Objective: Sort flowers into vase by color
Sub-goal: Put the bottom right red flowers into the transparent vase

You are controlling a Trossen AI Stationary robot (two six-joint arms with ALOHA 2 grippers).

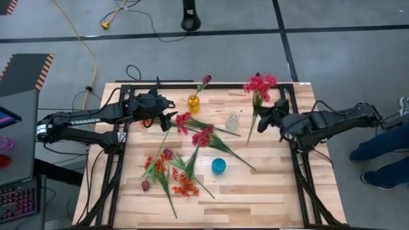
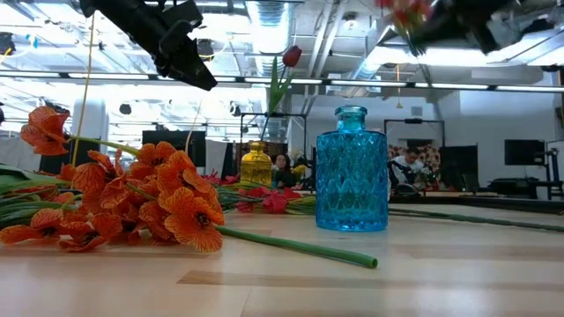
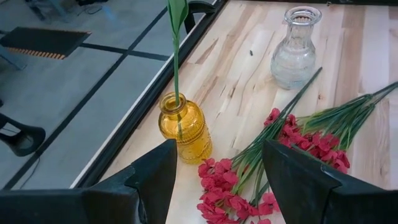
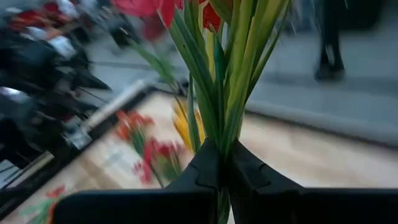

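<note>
My right gripper [image 1: 261, 121] [image 4: 221, 152] is at the right of the table, beside the clear vase [image 1: 232, 120], shut on a crimson-pink spray [image 1: 260, 84]. My left gripper [image 1: 171, 118] [image 3: 219, 149] hovers open near the yellow vase [image 3: 185, 124], which holds a maroon tulip bud [image 1: 206, 80] by its stem. Below its fingers lie crimson-pink sprays [image 3: 230, 186]. More crimson-pink [image 1: 203, 135], orange-red [image 1: 185, 185] and maroon [image 1: 167, 153] flowers lie flat mid-table. The blue vase [image 1: 218, 166] [image 2: 351, 172] stands upright and empty. My right gripper pinches the spray's bundle of green stems [image 4: 222, 121] between its two fingers. The fingers come from the table's right side and lie across the stems. The spray is lifted off the table, blooms [image 2: 404, 11] toward the far edge and the bare stem end [image 1: 250, 139] toward the near edge.
Orange-red blooms [image 2: 141, 198] and long green stems [image 2: 291, 245] sprawl over the near left of the table. The near right part [image 1: 281, 191] is bare wood. A dark frame [image 1: 300, 172] runs along the table's sides. A person's legs [image 1: 383, 150] show beyond the right edge.
</note>
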